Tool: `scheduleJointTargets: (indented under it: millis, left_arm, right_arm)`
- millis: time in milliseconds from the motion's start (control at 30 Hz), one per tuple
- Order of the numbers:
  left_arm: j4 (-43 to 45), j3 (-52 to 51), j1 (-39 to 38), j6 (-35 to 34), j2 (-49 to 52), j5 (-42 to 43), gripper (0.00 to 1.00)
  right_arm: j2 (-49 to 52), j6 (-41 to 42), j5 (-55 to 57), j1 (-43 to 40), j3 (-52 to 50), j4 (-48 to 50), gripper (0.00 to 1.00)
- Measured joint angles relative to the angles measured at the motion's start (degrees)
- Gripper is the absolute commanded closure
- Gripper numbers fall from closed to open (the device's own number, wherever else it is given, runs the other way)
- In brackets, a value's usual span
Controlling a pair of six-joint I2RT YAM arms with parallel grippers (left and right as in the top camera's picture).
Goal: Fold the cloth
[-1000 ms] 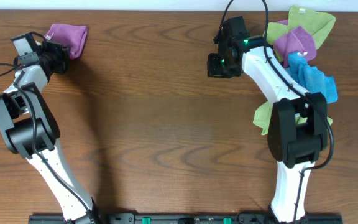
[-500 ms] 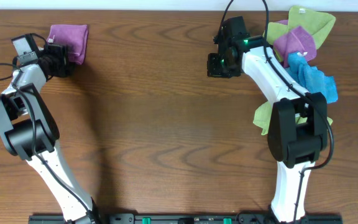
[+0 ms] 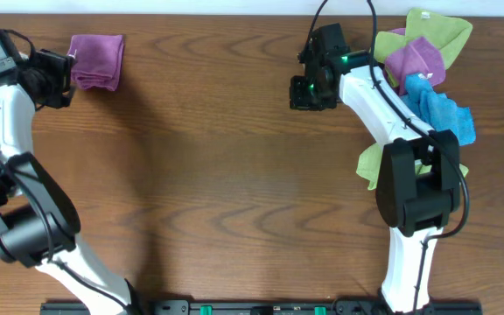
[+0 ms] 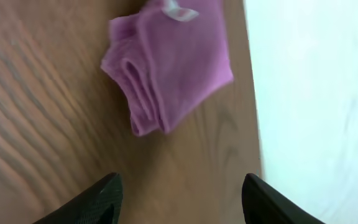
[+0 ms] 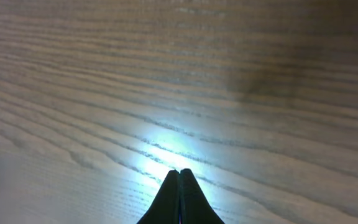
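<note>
Purple and folded into a small pad, the cloth (image 3: 95, 61) lay at the upper left of the overhead frame, by the table's (image 3: 234, 175) top edge. My left gripper (image 4: 180, 198) hung just left of it, fingers spread wide, holding nothing. My right gripper (image 5: 179, 186), fingers pressed together, hovered over bare wood at upper centre, left of a heap of spare cloths (image 3: 423, 61).

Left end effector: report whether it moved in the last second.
Yes. The left end effector has drawn back leftward in the overhead view, opening a gap from the folded purple cloth, which lies where it was.
</note>
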Motion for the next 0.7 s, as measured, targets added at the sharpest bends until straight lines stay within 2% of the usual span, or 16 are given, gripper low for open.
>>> scheduleJointTargets:
  millis: [133,200,400,500,567,700]
  left_arm:
    - [-8.48,0.0,-3.87,13.44,-3.87,-2.49,0.33]
    - [-13.0,0.0,-6.62,18.08,-5.49,-4.66,0.37]
    - [-20.63,-0.26,-15.65,26.53,-14.1,-9.99,0.38]
    - [-21.62,-2.91,-20.46,28.79,-25.03,-13.25,0.36]
    - [-21.59,-4.98,-23.98,30.4,-34.38,-14.93,0.3]
    - [-23.08,-12.22,-31.23,31.5,-53.35,-18.43,0.07]
  right_arm:
    - [-2.16,-1.2,3.28,0.0,0.0,-3.02,0.99]
    - [-5.33,-1.75,6.29,0.0,0.0,-4.87,0.99]
    - [-21.73,-5.66,11.63,0.33,0.02,-11.5,0.98]
    - [-29.53,-7.74,12.94,1.25,0.04,-14.01,0.98]
    - [-35.17,-9.09,13.38,1.95,0.04,-15.45,0.98]
    - [-49.57,-10.88,14.1,2.89,-3.08,-17.46,0.98]
